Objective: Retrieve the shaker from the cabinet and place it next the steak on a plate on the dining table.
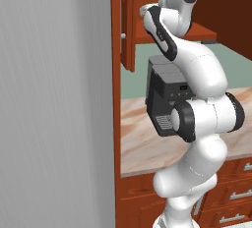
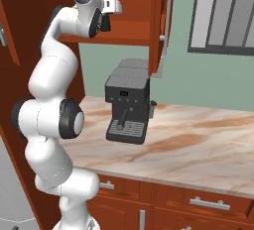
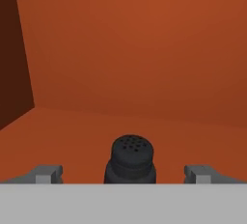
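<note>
While fingers (image 3: 124, 175) spread wide, black shaker (image 3: 130, 160), perforated domed top, stands between, ungripped

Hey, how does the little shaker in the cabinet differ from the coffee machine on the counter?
The shaker is a small rounded cylinder with a perforated domed top; the coffee machine is a large boxy appliance with a drip tray. The shaker stands inside the cabinet, between the open gripper's fingertips; the coffee machine sits below on the marbled counter, away from the gripper. Both are dark and upright.
</note>
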You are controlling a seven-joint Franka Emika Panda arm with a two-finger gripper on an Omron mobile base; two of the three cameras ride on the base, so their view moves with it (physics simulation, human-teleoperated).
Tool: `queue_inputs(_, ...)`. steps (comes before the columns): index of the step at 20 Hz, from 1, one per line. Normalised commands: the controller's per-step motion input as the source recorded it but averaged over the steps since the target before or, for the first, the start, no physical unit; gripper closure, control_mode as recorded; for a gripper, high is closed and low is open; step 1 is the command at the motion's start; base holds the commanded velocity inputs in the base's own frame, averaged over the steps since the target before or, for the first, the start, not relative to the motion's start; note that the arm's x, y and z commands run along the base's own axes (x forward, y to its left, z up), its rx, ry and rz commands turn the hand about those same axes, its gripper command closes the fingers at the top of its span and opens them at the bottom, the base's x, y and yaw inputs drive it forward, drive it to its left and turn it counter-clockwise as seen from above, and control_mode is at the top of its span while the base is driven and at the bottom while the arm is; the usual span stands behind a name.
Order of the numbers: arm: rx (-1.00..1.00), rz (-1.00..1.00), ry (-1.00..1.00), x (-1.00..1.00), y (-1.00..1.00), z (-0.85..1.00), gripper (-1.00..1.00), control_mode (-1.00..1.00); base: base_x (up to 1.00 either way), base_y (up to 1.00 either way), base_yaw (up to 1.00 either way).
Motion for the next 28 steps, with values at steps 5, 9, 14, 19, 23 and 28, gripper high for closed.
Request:
queue_inputs(5,0.0,0.01,0.0,0.0,0.0,-0.09,-1.0,-1.0,0.0,0.0,0.0)
queue_inputs(9,0.0,0.0,0.0,0.01,0.0,-0.05,-1.0,-1.0,0.0,0.0,0.0)
queue_inputs(14,0.0,0.0,0.0,0.13,0.0,-0.02,-1.0,-1.0,0.0,0.0,0.0)
queue_inputs(19,0.0,0.0,0.0,0.21,-0.01,-0.1,-1.0,-1.0,0.0,0.0,0.0)
queue_inputs(23,0.0,0.01,0.01,0.13,-0.01,-0.2,-1.0,-1.0,0.0,0.0,0.0)
queue_inputs(28,0.0,0.01,0.02,0.02,0.0,-0.29,-1.0,-1.0,0.0,0.0,0.0)
